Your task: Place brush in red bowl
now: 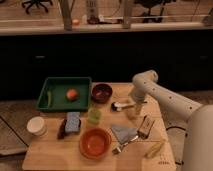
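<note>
The brush [121, 105] lies on the wooden table to the right of the middle, its dark head pointing left and its cream handle running right. My gripper [133, 108] hangs straight down from the white arm [145, 81] and sits at the right end of the brush handle, hiding part of the handle. The red bowl [95, 142] stands empty near the table's front edge, left of and nearer than the brush.
A dark maroon bowl [101, 92] and a green tray [56, 103] holding an orange fruit [72, 94] stand at the back. Around the red bowl are a green cup [94, 116], blue sponge [73, 122], white cup [36, 126], grey cloth [124, 132], metal utensil [121, 146], brown box [145, 126] and yellow stick [155, 149].
</note>
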{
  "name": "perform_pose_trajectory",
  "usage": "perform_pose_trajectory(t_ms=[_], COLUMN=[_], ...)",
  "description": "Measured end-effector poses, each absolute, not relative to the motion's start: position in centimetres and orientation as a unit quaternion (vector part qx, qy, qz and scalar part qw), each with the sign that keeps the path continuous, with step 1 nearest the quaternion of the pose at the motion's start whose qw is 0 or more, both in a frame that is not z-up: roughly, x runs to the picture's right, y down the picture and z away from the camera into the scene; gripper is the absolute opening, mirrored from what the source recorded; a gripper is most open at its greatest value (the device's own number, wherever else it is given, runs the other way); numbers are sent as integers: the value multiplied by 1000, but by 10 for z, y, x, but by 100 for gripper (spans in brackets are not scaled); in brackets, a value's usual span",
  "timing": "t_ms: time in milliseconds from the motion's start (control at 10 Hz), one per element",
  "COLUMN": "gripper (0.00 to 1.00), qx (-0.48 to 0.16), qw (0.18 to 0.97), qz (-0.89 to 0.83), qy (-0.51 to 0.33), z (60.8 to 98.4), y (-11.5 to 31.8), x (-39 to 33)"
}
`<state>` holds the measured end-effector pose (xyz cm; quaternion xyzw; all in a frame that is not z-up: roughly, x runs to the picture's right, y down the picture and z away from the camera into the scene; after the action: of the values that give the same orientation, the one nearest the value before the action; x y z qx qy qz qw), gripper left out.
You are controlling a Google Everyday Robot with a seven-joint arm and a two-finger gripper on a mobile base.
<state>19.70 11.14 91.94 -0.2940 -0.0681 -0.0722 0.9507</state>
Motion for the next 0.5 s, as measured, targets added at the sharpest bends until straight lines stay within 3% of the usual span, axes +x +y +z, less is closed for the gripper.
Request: perform_pose_trajectory(t_ms=[200,500], gripper=[76,50], qx=[-298,-301], qw=[950,949], qz=[-69,-65], qy=[-68,-69], z=[921,924], y=[113,114], x=[198,198])
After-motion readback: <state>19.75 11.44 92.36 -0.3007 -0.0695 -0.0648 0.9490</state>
